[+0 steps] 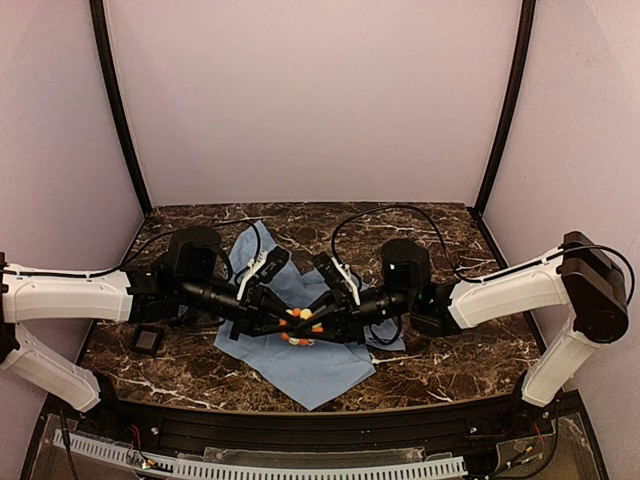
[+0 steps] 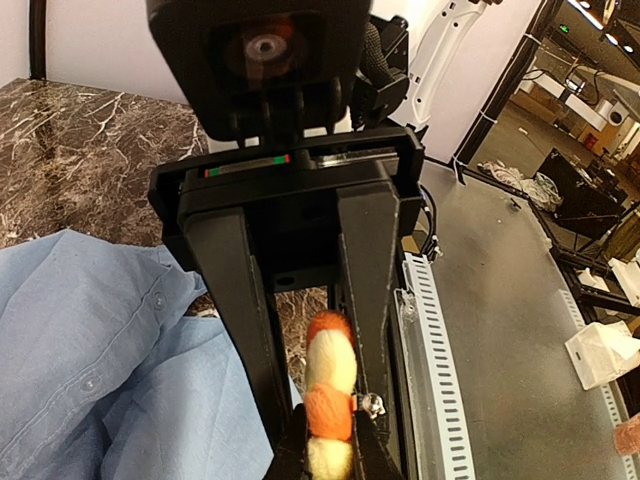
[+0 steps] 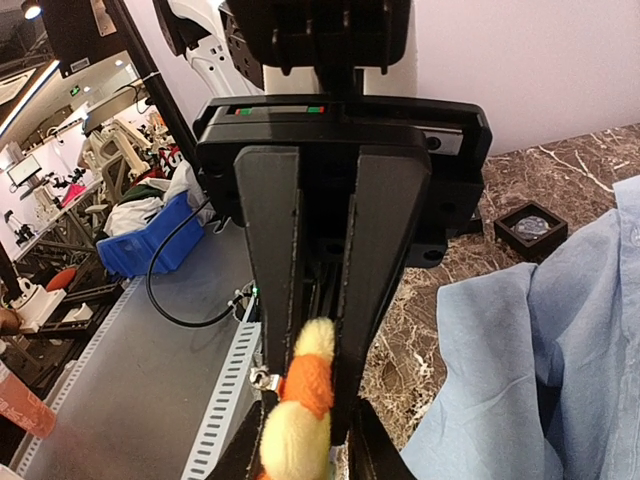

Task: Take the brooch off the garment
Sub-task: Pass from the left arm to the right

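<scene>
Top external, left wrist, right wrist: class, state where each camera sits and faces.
Top external: above and behind the bases, looking down at the light blue fabric shirt; both arms show.
Left wrist: on the left arm, looking past the left claw at the right claw.
Right wrist: mirrored, facing the left claw.
Wrist views share the small orange-and-yellow flower brooch.

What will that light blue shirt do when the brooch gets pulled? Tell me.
The light blue thin fabric shirt lies rumpled, so it is probably floppy and light. It would likely lift with the orange-and-yellow flower brooch unless held down.
</scene>
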